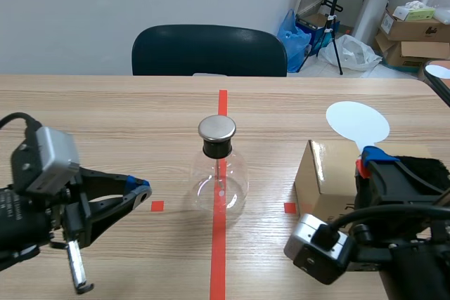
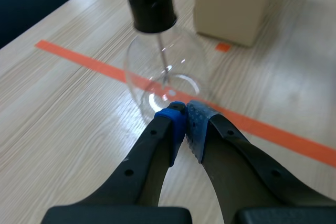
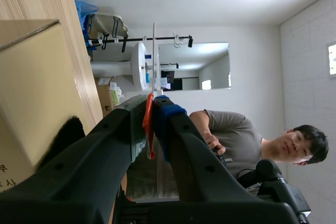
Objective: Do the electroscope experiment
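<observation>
1. Upright on the long orange-red tape line, mid-worktop: clear glass flask electroscope (image 1: 219, 177) with black stopper, round silver metal cap and thin rod hanging inside
2. Left jaws pressed together, blue dotted pads meeting with nothing between them
3. Same jaws low over the pale wooden worktop (image 1: 105, 114), tips aimed at the flask's lower bulge from the robot's left; near the glass but apart from it in the scene view
4. Right jaws clamped on the thin orange-red handle of a flat white round paddle (image 1: 357, 123), the disc rising past the fingertips, edge-on from the right wrist view
5. Paddle and right jaws well apart from the flask, off to the robot's right, above a plain brown cardboard box (image 1: 325, 173)
6. Box resting on the worktop, near the flask but not touching; patch of black fur (image 1: 427, 168) at its top, just beside the right jaws
7. Beyond the worktop's far edge: dark padded chair back (image 1: 209, 50); in the right wrist view, a person in a grey shirt (image 3: 231, 129)
</observation>
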Robot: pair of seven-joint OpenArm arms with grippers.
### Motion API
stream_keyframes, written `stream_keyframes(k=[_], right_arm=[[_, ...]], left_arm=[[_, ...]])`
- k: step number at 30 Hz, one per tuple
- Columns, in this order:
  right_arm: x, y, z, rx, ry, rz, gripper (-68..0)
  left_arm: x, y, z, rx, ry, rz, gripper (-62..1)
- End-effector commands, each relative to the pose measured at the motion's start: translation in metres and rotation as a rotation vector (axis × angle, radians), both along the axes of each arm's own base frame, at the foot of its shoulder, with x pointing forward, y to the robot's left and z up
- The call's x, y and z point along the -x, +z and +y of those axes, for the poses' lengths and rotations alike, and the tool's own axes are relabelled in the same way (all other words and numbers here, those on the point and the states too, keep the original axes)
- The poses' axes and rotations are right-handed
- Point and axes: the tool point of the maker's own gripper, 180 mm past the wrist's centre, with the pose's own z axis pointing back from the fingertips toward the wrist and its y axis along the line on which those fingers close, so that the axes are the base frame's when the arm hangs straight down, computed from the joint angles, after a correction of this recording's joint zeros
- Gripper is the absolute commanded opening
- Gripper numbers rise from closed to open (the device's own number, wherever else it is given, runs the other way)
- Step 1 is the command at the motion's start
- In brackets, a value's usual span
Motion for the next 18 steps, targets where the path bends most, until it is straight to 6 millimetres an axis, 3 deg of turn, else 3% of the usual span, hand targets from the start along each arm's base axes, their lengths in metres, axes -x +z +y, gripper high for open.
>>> stream_keyframes(k=[1, 8, 13, 18], right_arm=[[-0.001, 0.01, -0.002, 0.0, 0.001, -0.062, -66.5], [0.006, -0.011, -0.008, 0.015, 0.035, -0.006, -66.5], [0.008, -0.016, -0.011, 0.011, 0.032, 0.006, -66.5], [0.008, -0.017, -0.013, 0.001, 0.026, 0.009, -66.5]], left_arm=[[0.014, 0.01, -0.004, 0.037, -0.019, 0.011, -58.1], [0.06, 0.047, -0.01, 0.074, -0.093, 0.029, -58.2], [0.071, 0.063, -0.006, 0.062, -0.085, 0.009, -58.2], [0.07, 0.072, -0.003, 0.063, -0.074, -0.01, -57.0]])
